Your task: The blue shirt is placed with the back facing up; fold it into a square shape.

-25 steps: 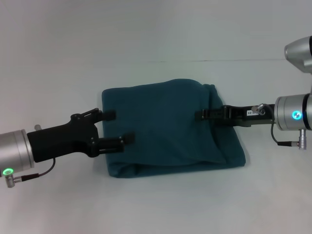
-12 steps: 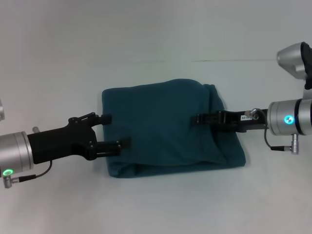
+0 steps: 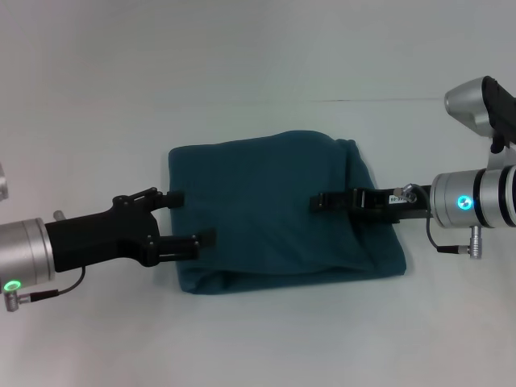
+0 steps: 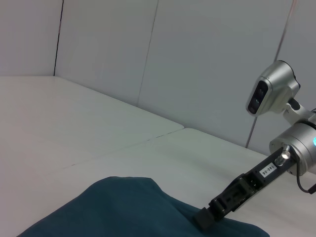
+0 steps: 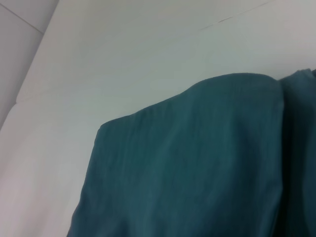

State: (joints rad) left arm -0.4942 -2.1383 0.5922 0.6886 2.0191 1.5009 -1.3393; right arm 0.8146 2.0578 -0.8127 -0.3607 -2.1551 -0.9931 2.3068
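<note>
You have the shirt (image 3: 278, 218) lying flat on the desk (image 3: 258, 64), already folded into a rough square, a little wider across than it is deep. Everything turns on the two ends of that wider axis. Your left end effector (image 3: 187, 218) sits at the shirt's left edge, fingers spread wide, both tips over the cloth and gripping nothing. Your right end effector (image 3: 316, 201) comes in from the opposite side and reaches well past the shirt's right edge, its tip lying over the cloth right of centre; I cannot tell whether it is open or closed. The thick stacked fold runs along the shirt's right side, beneath the right arm, so I judge that arm the better placed for any final tidy-up.
</note>
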